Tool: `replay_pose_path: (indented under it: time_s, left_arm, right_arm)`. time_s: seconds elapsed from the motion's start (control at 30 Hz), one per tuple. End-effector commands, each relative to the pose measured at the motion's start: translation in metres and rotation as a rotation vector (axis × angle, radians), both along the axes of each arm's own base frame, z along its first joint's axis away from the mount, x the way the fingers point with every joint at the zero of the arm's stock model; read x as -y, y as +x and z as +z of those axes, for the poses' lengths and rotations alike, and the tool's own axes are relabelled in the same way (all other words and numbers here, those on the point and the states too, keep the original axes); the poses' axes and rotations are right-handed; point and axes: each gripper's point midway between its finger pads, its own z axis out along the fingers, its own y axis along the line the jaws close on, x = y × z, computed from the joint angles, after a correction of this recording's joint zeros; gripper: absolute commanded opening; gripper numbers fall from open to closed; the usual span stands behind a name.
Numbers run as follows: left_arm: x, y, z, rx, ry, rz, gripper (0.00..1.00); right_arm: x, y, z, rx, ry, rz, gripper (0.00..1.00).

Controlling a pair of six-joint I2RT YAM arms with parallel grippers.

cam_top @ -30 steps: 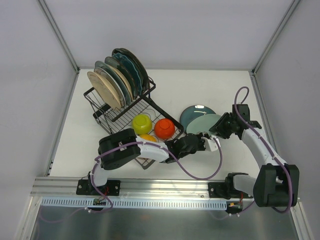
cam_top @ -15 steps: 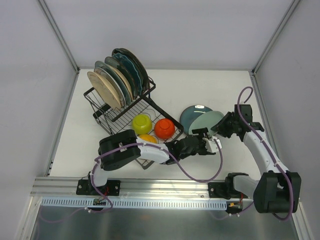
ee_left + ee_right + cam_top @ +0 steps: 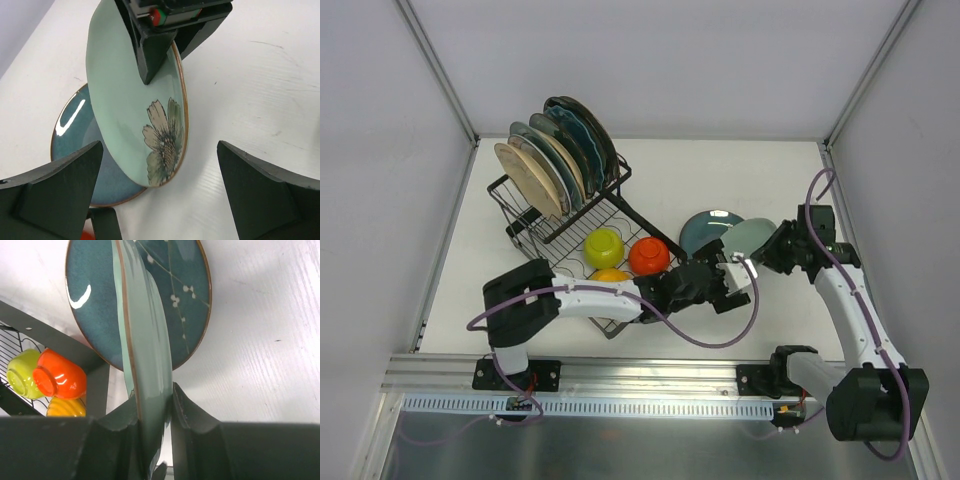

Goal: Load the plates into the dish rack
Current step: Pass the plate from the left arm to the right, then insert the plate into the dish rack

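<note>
Left wrist: left gripper [image 3: 160,194] spread wide; flower on mint plate [image 3: 120,112] visible. Right wrist: right gripper [image 3: 153,412] pinches its rim, edge-on.

Robot lab cell: white panel walls [image 3: 650,60], aluminium frame posts [image 3: 435,65], 2 arms [image 3: 590,297] bolted to rail [image 3: 650,375].

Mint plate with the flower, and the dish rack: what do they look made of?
The mint plate: likely glazed ceramic, glossy, given its highlights, brown rim and painted flower. The dish rack: probably coated metal wire, thin and black; its finish is too small to judge.
</note>
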Motion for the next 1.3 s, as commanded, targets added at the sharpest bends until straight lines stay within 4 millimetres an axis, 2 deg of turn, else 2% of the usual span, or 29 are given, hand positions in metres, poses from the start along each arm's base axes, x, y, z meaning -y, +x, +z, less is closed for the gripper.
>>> replay_pose_path:
  time_s: [0.0, 0.2, 0.37, 0.43, 0.6, 0.63, 0.7, 1.07, 1.27]
  left_arm:
    - [-0.006, -0.016, 0.034, -0.147, -0.066, 0.017, 0.99]
    - [-0.024, -0.026, 0.053, -0.342, -0.113, 0.072, 0.99]
    - [-0.043, -0.018, 0.071, -0.454, -0.162, 0.153, 0.99]
    - [-0.047, -0.015, 0.078, -0.471, -0.177, 0.170, 0.99]
    - [-0.058, -0.009, 0.079, -0.456, -0.128, 0.223, 0.99]
    - [-0.056, -0.006, 0.086, -0.454, -0.143, 0.232, 0.99]
    - [-0.063, -0.005, 0.079, -0.466, -0.103, 0.262, 0.99]
    - [-0.078, 0.008, 0.088, -0.540, -0.093, 0.356, 0.99]
    - [-0.090, 0.009, 0.109, -0.580, -0.138, 0.405, 0.99]
  right_arm:
    - [-0.002, 0.021, 0.052, 0.181, 0.018, 0.017, 0.01]
    - [0.001, 0.022, 0.065, 0.220, 0.003, 0.025, 0.01]
    - [0.001, 0.022, 0.072, 0.235, 0.004, 0.031, 0.01]
    - [-0.001, 0.022, 0.072, 0.234, 0.011, 0.044, 0.01]
    - [-0.004, 0.023, 0.074, 0.234, 0.021, 0.063, 0.01]
    - [-0.004, 0.022, 0.073, 0.231, 0.021, 0.064, 0.01]
    - [-0.005, 0.022, 0.076, 0.236, 0.023, 0.071, 0.01]
    - [-0.004, 0.024, 0.087, 0.262, -0.006, 0.105, 0.01]
    - [-0.003, 0.022, 0.106, 0.331, -0.066, 0.153, 0.01]
